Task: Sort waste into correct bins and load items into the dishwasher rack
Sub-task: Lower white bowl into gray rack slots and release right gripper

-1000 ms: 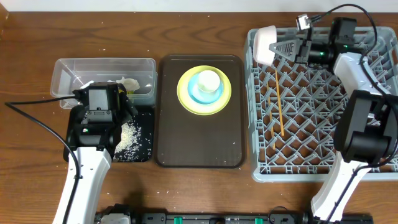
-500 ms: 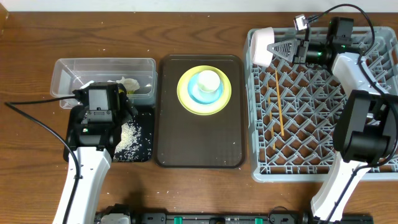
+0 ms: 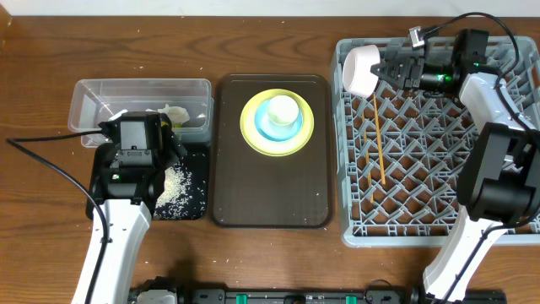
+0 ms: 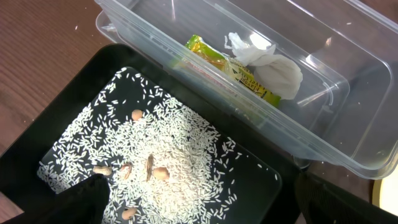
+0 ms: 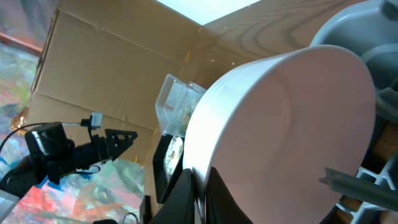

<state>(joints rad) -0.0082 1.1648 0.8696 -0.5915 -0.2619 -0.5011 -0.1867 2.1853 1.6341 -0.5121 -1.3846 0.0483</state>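
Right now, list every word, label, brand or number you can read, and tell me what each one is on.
snack wrapper in the clear tub: small dark print on the yellow part, too blurred to read.
pale bowl, dishwasher rack, black tray: no text visible.
Nothing else is legible in any view.

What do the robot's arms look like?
Each arm has white, rounded links and chunky black joints. A thin black cable trails from the left arm; another black cable loops over the right arm, which shows a small green light.
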